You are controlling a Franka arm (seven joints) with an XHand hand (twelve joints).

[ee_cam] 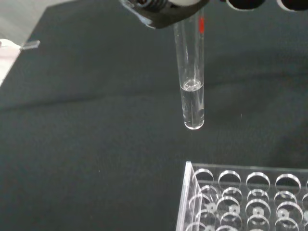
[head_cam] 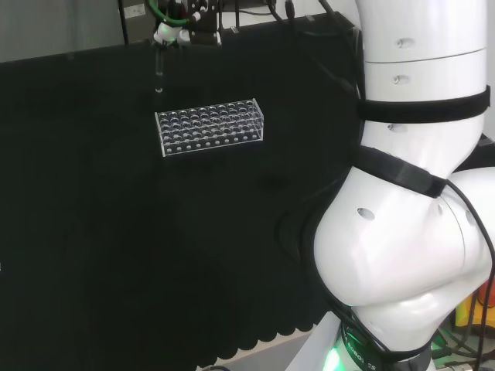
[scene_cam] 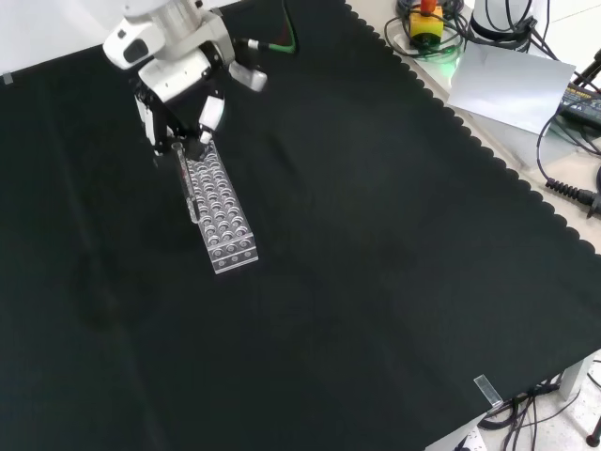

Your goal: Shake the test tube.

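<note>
A black cloth (scene_cam: 376, 282) covers the bench, wide and bare across most of the front view, its scalloped hem running along the 2 o'clock side. The white robot arm (head_cam: 418, 232) bulks large at 3 o'clock in the head view. A clear plastic test-tube rack with rows of round wells (scene_cam: 220, 211) lies on the cloth at about 10 o'clock in the front view, its long axis running from 11 to 5 o'clock; every well that can be made out looks empty.

The black and white hand (scene_cam: 178, 70) hangs above the rack's far end, fingers curled down and pinching the top of a slim clear glass test tube with a red mark near its mouth (ee_cam: 191, 86). The tube hangs straight below the hand, at 6 o'clock from the fingers, long axis upright, rounded bottom clear of the cloth and just outside the rack's corner, as the wrist view shows. A little clear liquid sits in its lower part.

The tube looks lifted free and ready for shaking. Open room lies all around except toward the rack, at 5 o'clock of the tube in the front view; a swing that way, if it dips, risks a knock on the plastic edge.
</note>
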